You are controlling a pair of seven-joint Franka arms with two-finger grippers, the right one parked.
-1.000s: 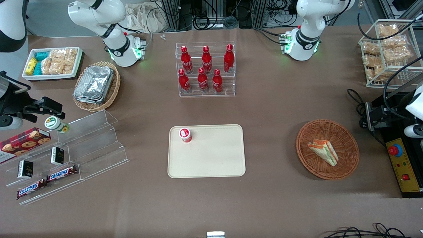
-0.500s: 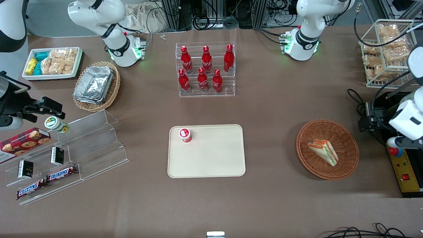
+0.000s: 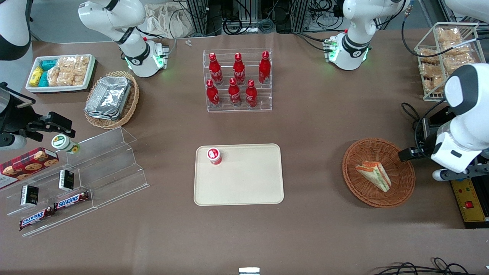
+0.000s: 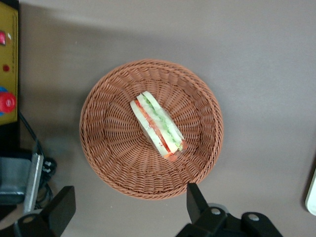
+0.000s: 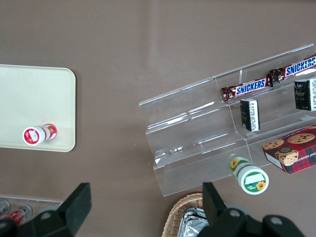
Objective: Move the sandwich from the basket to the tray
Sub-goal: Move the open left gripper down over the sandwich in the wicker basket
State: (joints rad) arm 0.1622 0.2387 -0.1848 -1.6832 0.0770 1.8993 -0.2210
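- The tray [image 3: 244, 179] lies at the middle of the tabletop [image 3: 324, 126], in the same place as one second ago. The small red-and-white jar [image 3: 214, 156] still stands in one corner of it.
- The basket [image 3: 401, 183] has not moved. It sits well apart from the tray, toward the working arm's end of the tabletop. The sandwich [image 3: 374, 175] still lies inside it, about in the middle, with its filling edge turned up.
- The pincer [image 3: 407, 154] is what has changed. One second ago it was higher up. Now it hangs above the rim of the basket, with its fingers spread wide and nothing between them. It touches neither the sandwich nor the wicker.
- Counted from the parked arm's end: two Snickers bars [image 3: 71, 200] on the clear stepped stand [image 3: 114, 168], one white bin [image 3: 57, 89] of snack packets, and one oval basket [image 3: 131, 101] holding foil containers [image 3: 109, 97].
- Then one tray with one jar, and six red bottles [image 3: 234, 91] in a clear rack [image 3: 267, 107], three in each row.
- Last come one round basket, one sandwich and one pincer.
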